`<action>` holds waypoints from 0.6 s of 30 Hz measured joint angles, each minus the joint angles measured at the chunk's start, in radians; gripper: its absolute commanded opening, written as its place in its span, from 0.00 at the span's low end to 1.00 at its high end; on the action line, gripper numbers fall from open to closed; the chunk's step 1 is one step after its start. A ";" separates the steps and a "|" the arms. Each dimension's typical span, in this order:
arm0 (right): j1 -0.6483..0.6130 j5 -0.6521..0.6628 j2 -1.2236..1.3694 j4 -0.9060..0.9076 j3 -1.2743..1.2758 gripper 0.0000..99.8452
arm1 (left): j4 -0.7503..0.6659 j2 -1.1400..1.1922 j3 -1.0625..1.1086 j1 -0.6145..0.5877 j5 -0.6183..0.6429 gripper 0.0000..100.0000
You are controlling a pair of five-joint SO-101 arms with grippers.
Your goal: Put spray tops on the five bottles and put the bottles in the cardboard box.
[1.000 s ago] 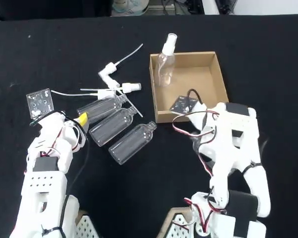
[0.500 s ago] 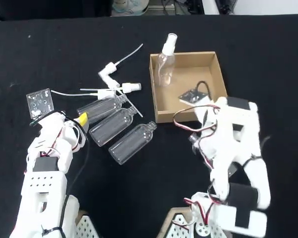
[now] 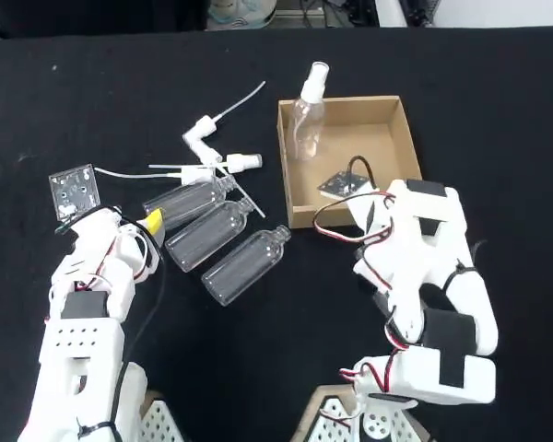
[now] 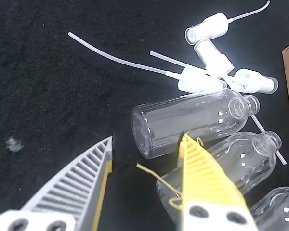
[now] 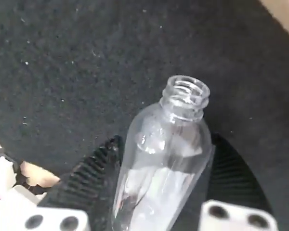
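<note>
Three clear bottles without tops lie side by side left of the box: one (image 3: 189, 198), one (image 3: 210, 233) and one (image 3: 246, 265). Several white spray tops (image 3: 203, 136) with long tubes lie loose just behind them. My left gripper (image 3: 150, 224) is open at the base of the nearest bottle (image 4: 192, 118), its grey and yellow fingers (image 4: 197, 168) standing apart. My right gripper (image 5: 166, 142) is shut on a clear bottle (image 5: 168, 159) with a bare threaded neck, held over the black cloth. A capped bottle (image 3: 306, 115) leans in the cardboard box (image 3: 401, 138).
The right arm's white body (image 3: 419, 258) hangs over the box's near right corner. Loose dip tubes (image 4: 115, 57) stretch across the cloth beside the tops. A black cloth covers the table, with open room at the far left and far right.
The right arm has lowered its wrist slightly by the box's near edge. The left arm and the lying bottles have stayed put.
</note>
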 measured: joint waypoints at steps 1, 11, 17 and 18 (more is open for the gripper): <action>0.000 0.000 0.000 -0.005 0.000 0.08 | 0.000 0.000 0.000 0.000 0.000 0.22; 0.176 -0.043 -0.157 -0.046 0.005 0.02 | 0.000 0.000 0.000 0.000 0.000 0.22; 0.428 -0.118 -0.204 -0.132 0.005 0.02 | 0.000 0.000 0.000 0.000 0.000 0.22; 0.465 -0.152 -0.201 -0.163 0.005 0.02 | 0.000 0.000 0.000 0.000 0.000 0.22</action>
